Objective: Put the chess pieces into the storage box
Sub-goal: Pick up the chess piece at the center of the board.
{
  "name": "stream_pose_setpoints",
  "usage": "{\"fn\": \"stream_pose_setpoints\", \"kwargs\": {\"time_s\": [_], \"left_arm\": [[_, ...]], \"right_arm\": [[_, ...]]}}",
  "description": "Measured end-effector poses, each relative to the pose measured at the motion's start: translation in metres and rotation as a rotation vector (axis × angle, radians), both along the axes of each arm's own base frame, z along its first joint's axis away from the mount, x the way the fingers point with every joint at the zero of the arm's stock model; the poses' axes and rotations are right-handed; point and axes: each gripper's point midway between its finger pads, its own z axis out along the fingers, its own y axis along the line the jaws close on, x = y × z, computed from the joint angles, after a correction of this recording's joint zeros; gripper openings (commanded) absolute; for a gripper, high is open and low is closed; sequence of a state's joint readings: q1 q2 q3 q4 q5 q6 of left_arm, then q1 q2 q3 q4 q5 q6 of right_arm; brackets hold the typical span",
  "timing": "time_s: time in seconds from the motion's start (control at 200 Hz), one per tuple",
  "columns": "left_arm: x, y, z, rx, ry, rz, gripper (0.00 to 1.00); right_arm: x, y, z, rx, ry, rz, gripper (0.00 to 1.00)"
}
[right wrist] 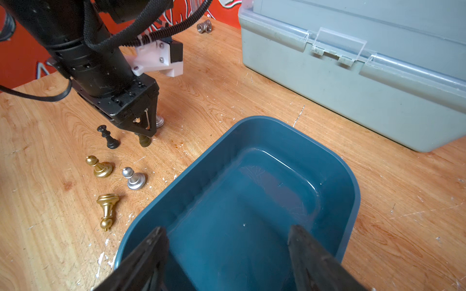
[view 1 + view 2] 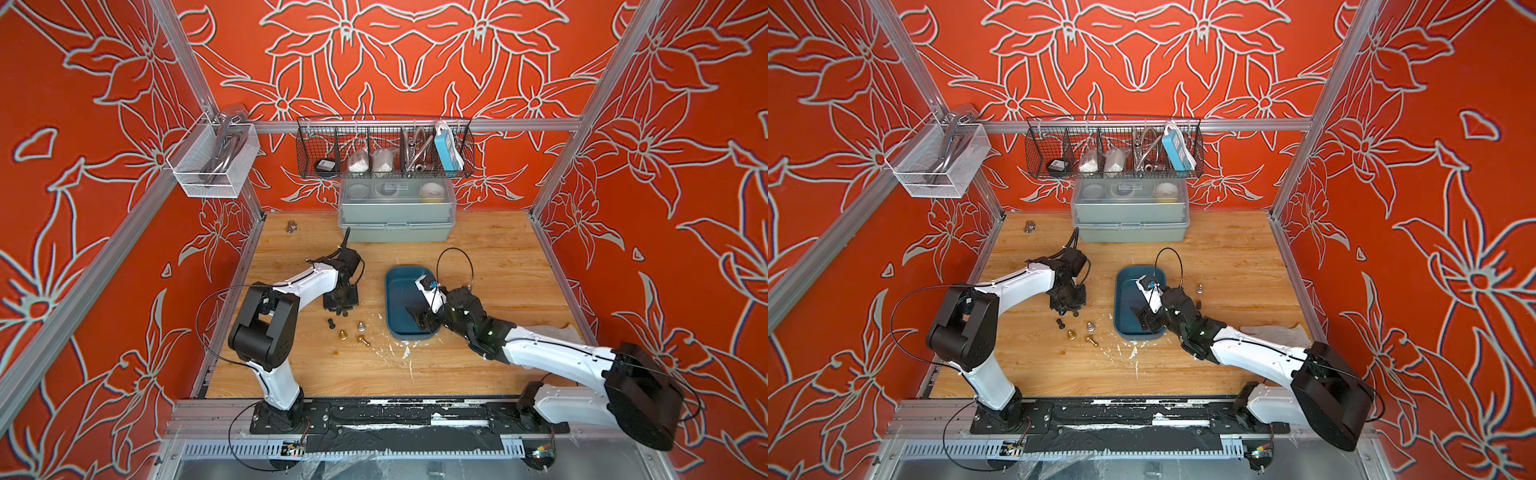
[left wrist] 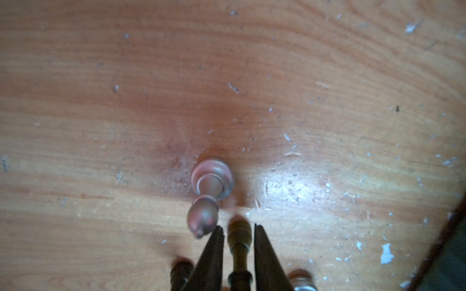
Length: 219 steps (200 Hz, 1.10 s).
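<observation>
Overhead, table: pale varnished wood with the grain running across; white scrapes fleck the lower centre in both top views.
walls: orange-red, printed with grey-outlined flowers and framed by aluminium rails.
wire basket: black, hung at upper centre.
mesh basket: white, hung at upper left.
grey box: plastic with a translucent lid, against the back wall.
fitting: small brownish metal part, alone at the table's upper left.
box: shallow teal plastic with rounded corners, at the table's centre.
chess pieces: a small cluster on the wood just left of the box; in a top view a silver piece stands to the right of it.
left gripper: points down at the cluster's upper edge.
right gripper: sits over the box's lower end.
left wrist, fingers: dark and tapering, open around an olive piece with a turned stem. A pale piece with a ringed base stands just beside it on glossy, scratched wood.
right wrist, right gripper: fingers spread wide, holding nothing, above the box's smooth glossy floor.
right wrist, pieces: black piece, gold pawn and silver pawn stand upright. A gold piece lies on its side. All are on the wood beside the box's long wall.
right wrist, left gripper: its tips are open around the upright olive piece.
</observation>
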<state>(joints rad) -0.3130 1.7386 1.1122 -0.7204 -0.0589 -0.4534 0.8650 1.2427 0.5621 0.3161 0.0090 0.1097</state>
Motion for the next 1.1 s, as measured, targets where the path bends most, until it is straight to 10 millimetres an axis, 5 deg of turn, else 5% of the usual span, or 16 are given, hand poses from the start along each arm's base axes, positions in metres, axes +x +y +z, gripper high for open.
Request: {"fn": "stream_pose_setpoints", "kwargs": {"time_s": [0.35,1.096], "left_arm": [[0.0003,0.0008,0.0001,0.012,-0.004,-0.004,0.13],[-0.0035,-0.0077,0.0046,0.025,-0.014,-0.024,0.14]], "right_arm": [[0.0006,0.0033,0.0016,0.001,0.004,0.009,0.80],[-0.0020,0.0035,-0.0014,-0.010,0.015,0.012,0.80]]}}
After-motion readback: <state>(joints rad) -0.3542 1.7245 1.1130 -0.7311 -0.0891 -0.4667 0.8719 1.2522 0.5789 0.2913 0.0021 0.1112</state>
